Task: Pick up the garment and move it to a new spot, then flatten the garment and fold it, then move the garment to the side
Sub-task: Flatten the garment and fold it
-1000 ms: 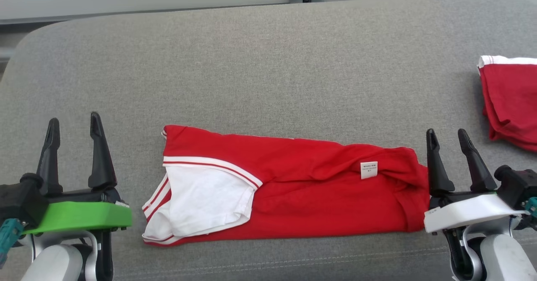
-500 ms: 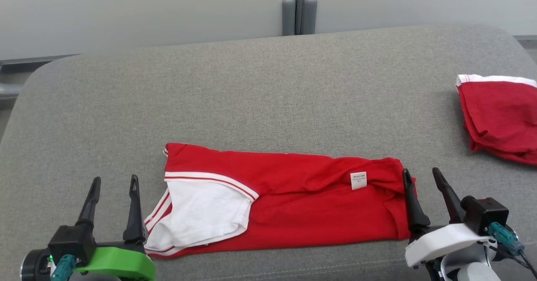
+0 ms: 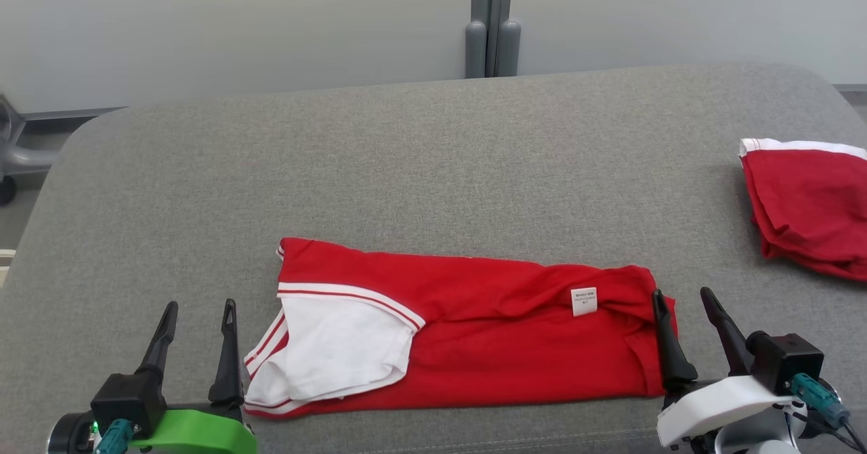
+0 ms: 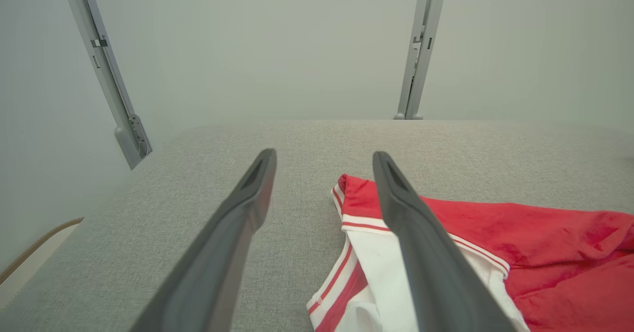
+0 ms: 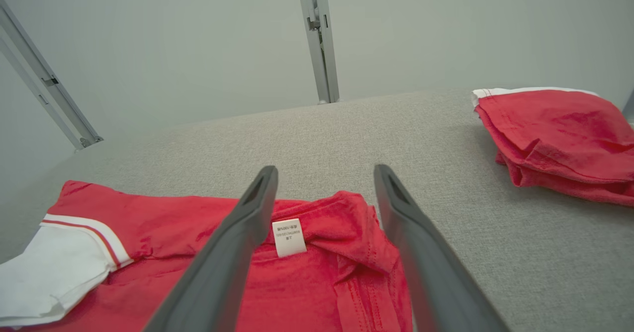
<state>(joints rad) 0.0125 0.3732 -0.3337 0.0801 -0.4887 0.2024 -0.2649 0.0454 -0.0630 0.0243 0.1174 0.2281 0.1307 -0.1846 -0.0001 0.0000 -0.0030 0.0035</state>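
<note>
Grey fabric bench (image 3: 433,169) against a pale wall (image 3: 237,27) with a metal post (image 3: 492,27) behind it, that's your setup from the head view. Your garment (image 3: 515,345) is the red one lying flat-ish in a long strip along the near edge of the bench, with a white panel (image 3: 339,349) and red-and-white trim at its left end and a small white label (image 3: 584,301) near its right end. Your left gripper (image 3: 200,307) sits at the lower left, spread wide and holding nothing, its inner finger just beside the trimmed edge. Your right gripper (image 3: 681,295) is at the lower right, also spread wide and empty; one finger overlaps the garment's right end and the other is over bare bench, but you can't tell from here if it's touching the cloth. A second red garment (image 3: 806,203) with a white edge sits bunched up at the far right, well apart from yours. Over in the left wrist view, the two dark fingers (image 4: 233,233) stand far apart with bare grey fabric between them, and the one on that view's right crosses in front of the white panel and trim. Right wrist view: the fingers straddle the rumpled right end of the garment, the label sits just beside the finger on that view's left, and the other red garment is off at the upper right.
</note>
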